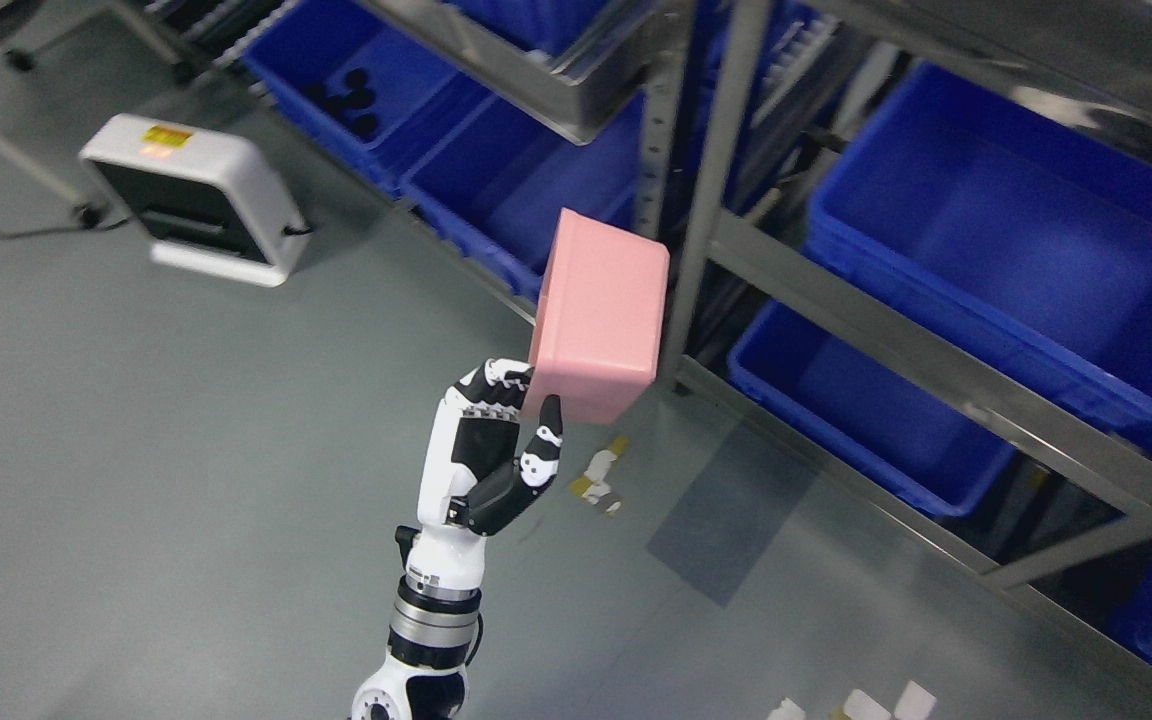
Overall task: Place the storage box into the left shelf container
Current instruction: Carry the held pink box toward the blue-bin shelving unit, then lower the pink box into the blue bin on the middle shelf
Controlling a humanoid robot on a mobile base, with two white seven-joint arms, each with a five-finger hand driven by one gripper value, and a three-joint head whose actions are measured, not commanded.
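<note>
Pink box (601, 320): gripped at its lower corner by left hand (496, 440), fingers closed on it, held up before shelf post (711, 180). Step: carry; next, judged: swing toward 11 o'clock over left bin (526, 190), seemingly empty. Bin at 10 o'clock (356, 80): dark items. Right bins at 2 o'clock (1016, 230): seemingly empty

No legible text anywhere, yellow label (167, 135) on top of the white floor unit (198, 198) at ten o'clock, print too small to read, yellow-white floor stickers (598, 478) near centre, unreadable
</note>
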